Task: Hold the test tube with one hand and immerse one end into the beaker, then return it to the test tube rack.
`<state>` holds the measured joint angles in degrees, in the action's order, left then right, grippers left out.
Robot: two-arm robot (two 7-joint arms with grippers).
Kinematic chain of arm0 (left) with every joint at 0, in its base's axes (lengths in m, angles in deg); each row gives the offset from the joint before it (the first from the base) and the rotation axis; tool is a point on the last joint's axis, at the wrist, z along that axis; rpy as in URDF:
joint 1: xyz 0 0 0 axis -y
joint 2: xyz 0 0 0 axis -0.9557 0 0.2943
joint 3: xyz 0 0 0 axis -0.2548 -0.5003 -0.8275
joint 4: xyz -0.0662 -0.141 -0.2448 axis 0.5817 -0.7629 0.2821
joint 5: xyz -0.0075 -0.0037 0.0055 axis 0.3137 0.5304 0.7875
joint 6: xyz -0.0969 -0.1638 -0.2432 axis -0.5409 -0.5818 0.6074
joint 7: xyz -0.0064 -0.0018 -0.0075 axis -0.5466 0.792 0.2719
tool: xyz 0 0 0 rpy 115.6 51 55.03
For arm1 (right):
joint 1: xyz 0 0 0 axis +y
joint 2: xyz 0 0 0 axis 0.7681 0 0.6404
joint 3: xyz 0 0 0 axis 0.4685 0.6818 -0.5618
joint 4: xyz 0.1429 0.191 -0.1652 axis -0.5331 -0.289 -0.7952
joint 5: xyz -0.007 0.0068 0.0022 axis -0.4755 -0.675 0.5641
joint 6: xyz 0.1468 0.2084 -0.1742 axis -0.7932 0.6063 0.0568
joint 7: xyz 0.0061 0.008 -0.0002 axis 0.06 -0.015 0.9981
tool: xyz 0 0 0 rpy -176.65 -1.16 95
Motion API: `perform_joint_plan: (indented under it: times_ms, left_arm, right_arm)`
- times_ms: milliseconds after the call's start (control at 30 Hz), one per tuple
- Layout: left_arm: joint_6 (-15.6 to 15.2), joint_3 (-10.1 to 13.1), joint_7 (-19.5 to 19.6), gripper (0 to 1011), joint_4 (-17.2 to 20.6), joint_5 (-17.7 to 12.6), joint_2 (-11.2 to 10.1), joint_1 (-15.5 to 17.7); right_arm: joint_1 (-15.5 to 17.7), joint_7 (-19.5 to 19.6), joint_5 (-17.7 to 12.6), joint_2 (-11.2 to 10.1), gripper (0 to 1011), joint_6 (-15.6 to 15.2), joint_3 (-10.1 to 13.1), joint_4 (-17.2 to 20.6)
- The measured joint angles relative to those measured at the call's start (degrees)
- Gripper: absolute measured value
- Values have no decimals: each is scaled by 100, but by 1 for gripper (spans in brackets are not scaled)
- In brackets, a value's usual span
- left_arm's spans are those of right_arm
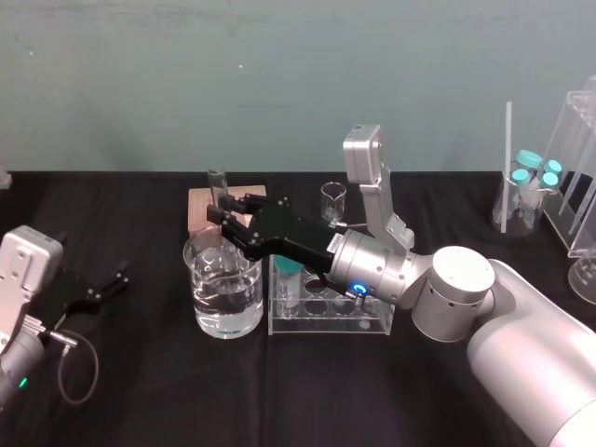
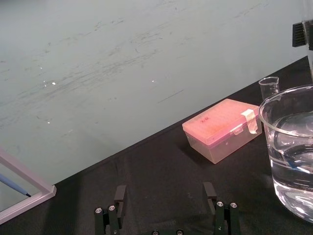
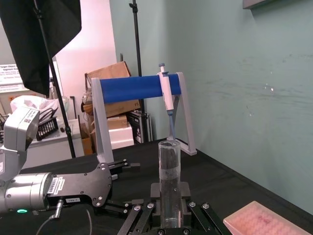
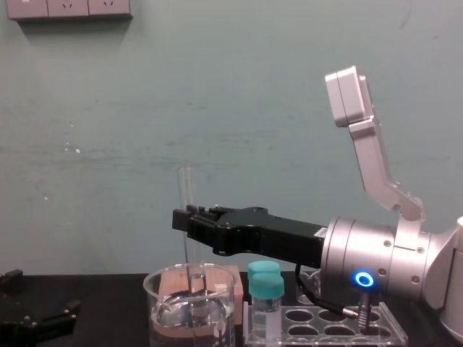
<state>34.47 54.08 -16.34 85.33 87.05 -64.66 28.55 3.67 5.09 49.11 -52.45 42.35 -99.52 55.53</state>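
Observation:
My right gripper (image 1: 228, 216) is shut on the test tube (image 1: 218, 184), a long clear glass tube held upright over the beaker (image 1: 226, 298). In the chest view the test tube (image 4: 187, 189) rises above the black fingers (image 4: 189, 219) and runs down into the beaker (image 4: 192, 303), which holds water. How deep its end sits I cannot tell. The right wrist view has the test tube (image 3: 169, 181) between the pads. The test tube rack (image 1: 331, 312) stands just right of the beaker. My left gripper (image 1: 114, 281) rests open at the far left (image 2: 165, 196).
A pink tip box (image 1: 200, 207) lies behind the beaker, with a tiny beaker (image 1: 333, 200) to its right. Teal-capped vials (image 4: 265, 289) stand in the rack. A flask with teal vials (image 1: 531, 186) and a clear stand (image 1: 582, 186) sit at the far right.

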Motion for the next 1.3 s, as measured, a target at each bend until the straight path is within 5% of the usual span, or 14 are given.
perform_joint_plan:
  times_ms: [1300]
  left_arm:
    - [0,0,0,1000,0,0,0,0]
  right_arm:
    - [7,-20,12,24,224,-22,7,-44]
